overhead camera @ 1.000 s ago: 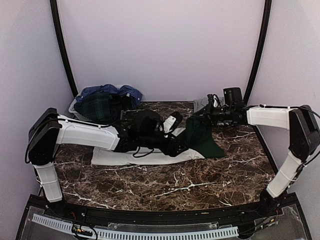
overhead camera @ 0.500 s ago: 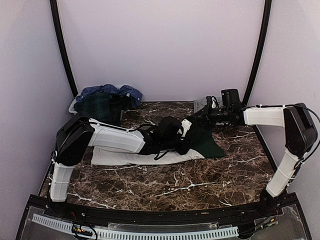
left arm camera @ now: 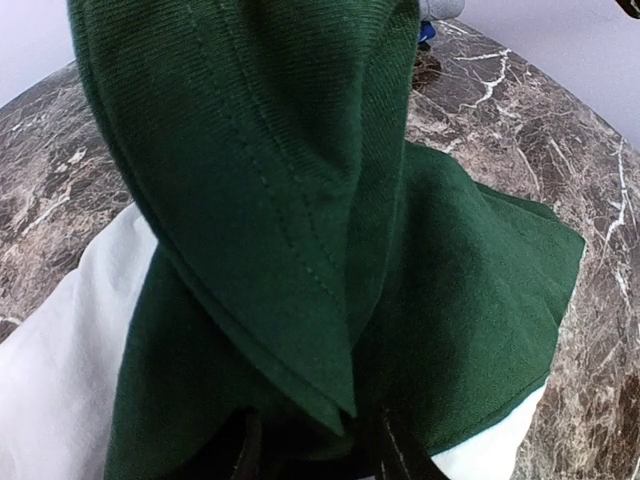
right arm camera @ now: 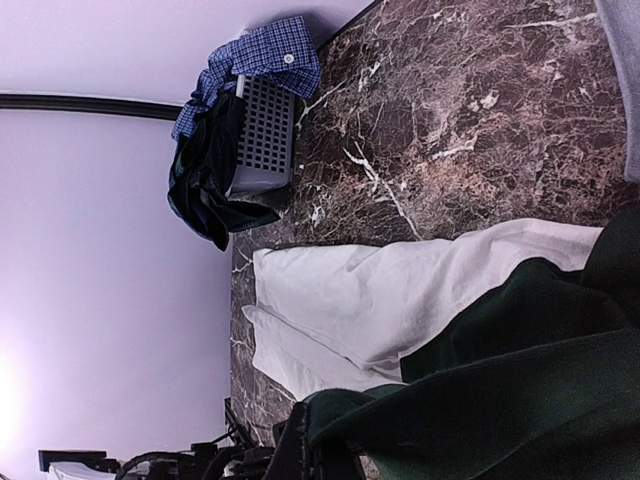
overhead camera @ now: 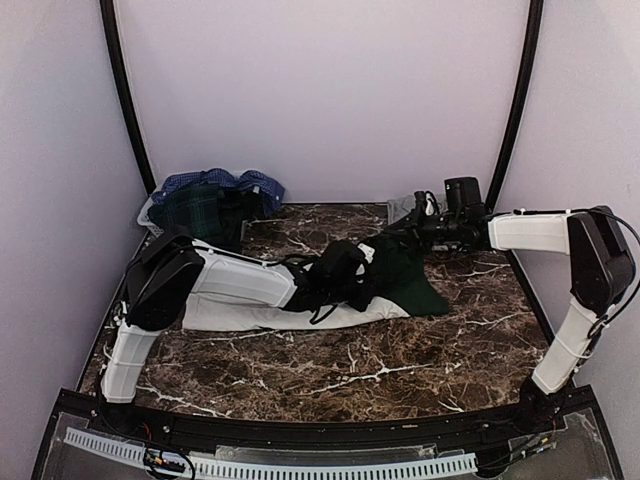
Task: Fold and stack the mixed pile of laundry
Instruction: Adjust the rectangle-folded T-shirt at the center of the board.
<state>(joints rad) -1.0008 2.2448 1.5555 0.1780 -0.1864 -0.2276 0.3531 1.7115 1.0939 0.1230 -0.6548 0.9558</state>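
Note:
A white tee (overhead camera: 250, 314) with dark green sleeves lies flat across the middle of the marble table. My right gripper (overhead camera: 398, 236) is shut on one green sleeve (overhead camera: 412, 282) and holds it lifted off the table; in the right wrist view (right arm camera: 320, 452) the sleeve (right arm camera: 520, 385) drapes from it above the white body (right arm camera: 400, 285). My left gripper (overhead camera: 360, 274) sits low at the sleeve's base. In the left wrist view (left arm camera: 318, 452) its two dark fingers stand apart, with the hanging fold of the sleeve (left arm camera: 270, 180) between them. The lettering is hidden.
A pale grey slatted basket (right arm camera: 265, 135) stands at the back left corner (overhead camera: 150, 212), with a blue checked shirt (overhead camera: 225, 182), a dark green tartan shirt (overhead camera: 195, 212) and a dark item (right arm camera: 205, 185) heaped over it. A small pale object (overhead camera: 400, 208) lies at the back right.
My left arm has swung right and lowered its gripper onto the base of the lifted sleeve. My right gripper has held the sleeve up in nearly the same place.

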